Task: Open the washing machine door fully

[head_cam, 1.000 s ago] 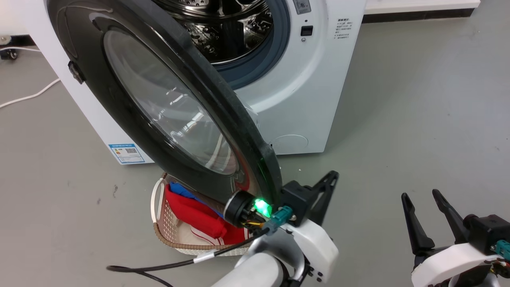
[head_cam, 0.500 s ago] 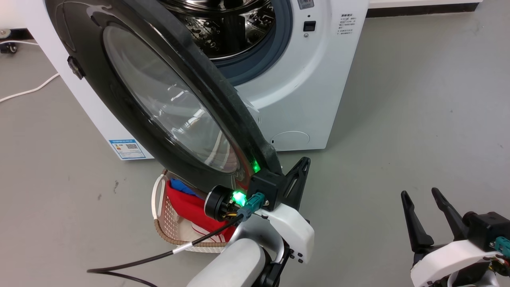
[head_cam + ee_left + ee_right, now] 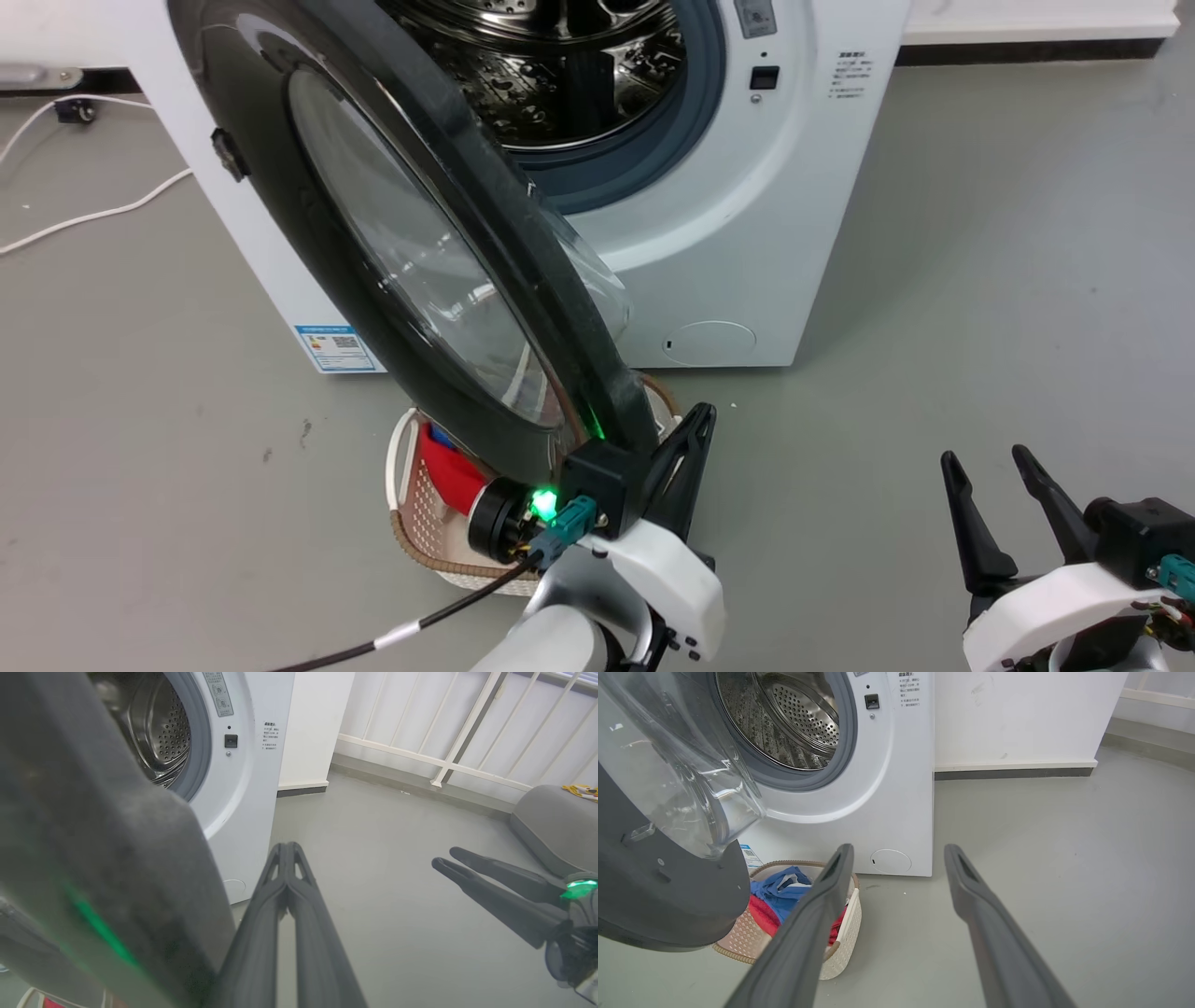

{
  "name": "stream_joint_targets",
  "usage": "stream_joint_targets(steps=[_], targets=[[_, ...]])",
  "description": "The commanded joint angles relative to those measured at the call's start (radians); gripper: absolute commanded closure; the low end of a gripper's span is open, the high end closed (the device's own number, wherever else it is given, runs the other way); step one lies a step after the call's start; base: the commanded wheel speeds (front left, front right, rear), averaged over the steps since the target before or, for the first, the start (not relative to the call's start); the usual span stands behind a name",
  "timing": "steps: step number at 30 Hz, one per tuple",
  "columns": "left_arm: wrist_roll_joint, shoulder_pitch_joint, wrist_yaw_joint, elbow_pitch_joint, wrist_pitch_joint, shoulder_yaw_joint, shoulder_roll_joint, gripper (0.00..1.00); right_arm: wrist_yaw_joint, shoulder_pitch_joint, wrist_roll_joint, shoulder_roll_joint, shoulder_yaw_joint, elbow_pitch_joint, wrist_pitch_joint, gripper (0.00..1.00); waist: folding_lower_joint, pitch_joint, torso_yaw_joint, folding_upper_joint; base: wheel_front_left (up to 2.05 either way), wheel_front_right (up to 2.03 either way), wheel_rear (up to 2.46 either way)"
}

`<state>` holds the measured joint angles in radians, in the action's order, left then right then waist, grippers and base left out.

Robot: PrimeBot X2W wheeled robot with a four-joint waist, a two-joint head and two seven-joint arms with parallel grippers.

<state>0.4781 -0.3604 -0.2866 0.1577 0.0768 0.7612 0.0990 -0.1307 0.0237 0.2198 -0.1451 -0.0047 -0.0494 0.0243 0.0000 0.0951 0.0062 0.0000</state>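
The washing machine door stands partly swung out from the washing machine, hinged at its far side. In the head view it runs from about 11 o'clock down to 6 o'clock, with its free edge nearest the robot and the steel drum open behind it at 12 o'clock. The left gripper sits at 6 o'clock, hard against the inner side of that free edge. Its fingers are pressed together tip to tip with nothing between them, which is plain in the left wrist view. Whether the fingers themselves touch the rim I cannot tell. The right gripper waits at 4 o'clock, spread wide and empty. A laundry basket of red and blue clothes lies on the floor right under the door's lower edge. The door looks rigid and fairly heavy, and it should turn freely on its hinge. Its glossy black rim is probably slippery, so a flat push will likely serve better than a pinch. The thick rim at the free edge gives the most leverage, and the bulging glass is best left alone.
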Motion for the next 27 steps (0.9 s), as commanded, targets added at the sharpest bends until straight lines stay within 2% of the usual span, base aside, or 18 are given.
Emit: stream_joint_targets(steps=[1,12,19,27], targets=[[-0.001,0.01,-0.029,0.01,-0.002,-0.039,0.048,1.0,0.0,0.001,0.008,0.002,-0.001,-0.001,-0.003,0.0,0.0,-0.005,0.012,0.0,0.0,0.0,0.0],[-0.018,0.087,-0.081,-0.131,-0.02,-0.026,0.09,1.0,0.0,0.018,-0.004,-0.002,-0.002,-0.001,-0.005,0.0,0.0,-0.026,0.126,0.0,0.0,0.0,0.0],[-0.036,0.155,-0.103,-0.225,-0.034,0.01,0.119,1.0,0.0,0.038,-0.006,0.003,-0.011,0.0,-0.013,0.0,0.0,-0.046,0.228,0.0,0.0,0.0,0.0],[-0.036,0.225,-0.149,-0.292,-0.044,-0.008,0.175,1.0,0.0,0.05,-0.012,0.007,-0.017,0.007,-0.023,0.0,0.0,-0.059,0.341,0.0,0.0,0.0,0.0]])
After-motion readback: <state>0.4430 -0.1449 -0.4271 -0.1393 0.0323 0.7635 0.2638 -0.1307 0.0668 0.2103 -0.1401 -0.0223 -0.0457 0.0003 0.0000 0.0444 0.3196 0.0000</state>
